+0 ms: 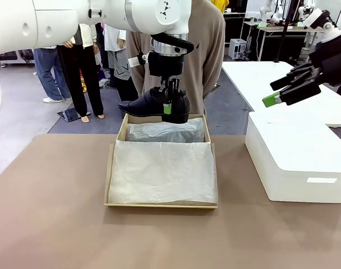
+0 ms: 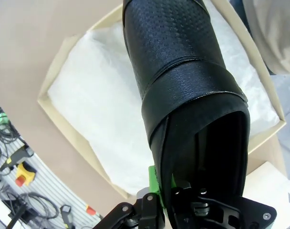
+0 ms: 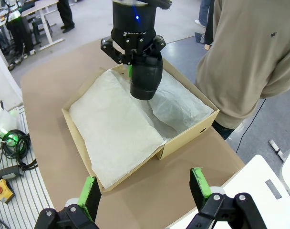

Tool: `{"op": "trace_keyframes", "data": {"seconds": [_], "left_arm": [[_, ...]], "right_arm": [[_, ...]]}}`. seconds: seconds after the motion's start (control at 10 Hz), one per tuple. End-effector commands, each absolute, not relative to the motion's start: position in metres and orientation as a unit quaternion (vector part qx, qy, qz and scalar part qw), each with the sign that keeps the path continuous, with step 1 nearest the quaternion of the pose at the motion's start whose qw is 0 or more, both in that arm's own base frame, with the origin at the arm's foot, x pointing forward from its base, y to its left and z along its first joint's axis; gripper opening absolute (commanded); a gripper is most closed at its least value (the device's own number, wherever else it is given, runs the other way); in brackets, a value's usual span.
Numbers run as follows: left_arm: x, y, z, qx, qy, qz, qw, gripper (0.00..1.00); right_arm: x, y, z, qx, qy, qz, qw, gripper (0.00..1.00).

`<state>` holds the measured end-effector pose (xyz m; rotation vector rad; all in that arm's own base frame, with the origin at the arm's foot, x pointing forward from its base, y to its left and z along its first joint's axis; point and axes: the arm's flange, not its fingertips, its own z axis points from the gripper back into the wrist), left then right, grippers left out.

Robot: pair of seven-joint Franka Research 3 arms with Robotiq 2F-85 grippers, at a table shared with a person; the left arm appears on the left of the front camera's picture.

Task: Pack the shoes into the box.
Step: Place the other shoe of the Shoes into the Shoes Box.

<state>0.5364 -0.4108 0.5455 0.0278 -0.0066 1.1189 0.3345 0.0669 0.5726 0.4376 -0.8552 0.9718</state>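
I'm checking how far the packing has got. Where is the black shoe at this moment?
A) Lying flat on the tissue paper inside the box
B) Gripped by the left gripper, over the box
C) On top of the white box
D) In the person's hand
B: the left gripper is shut on the shoe at its heel end and holds it over the far end of the box.

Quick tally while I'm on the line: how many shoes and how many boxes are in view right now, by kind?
black shoe: 1, gripped by the left gripper above the far end of the tan cardboard box
tan cardboard box: 1, lined with white tissue
white box: 1, to the robot's right
Total: 3
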Motion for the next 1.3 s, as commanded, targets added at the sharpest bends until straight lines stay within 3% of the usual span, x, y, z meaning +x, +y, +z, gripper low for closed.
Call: {"op": "trace_keyframes", "data": {"seconds": [0.0, 0.3, 1.2], "left_arm": [[0.534, -0.405, 0.553, 0.011, -0.007, 0.532, 0.847, 0.0], [0.537, -0.41, 0.546, 0.013, -0.003, 0.531, 0.847, 0.0], [0.53, -0.47, 0.526, -0.007, -0.053, 0.651, 0.757, 0.0]], "right_arm": [[0.337, 0.066, 0.572, 0.211, -0.402, 0.455, 0.766, 1.0], [0.337, 0.066, 0.572, 0.211, -0.402, 0.455, 0.766, 1.0], [0.337, 0.066, 0.572, 0.211, -0.402, 0.455, 0.766, 1.0]]}}
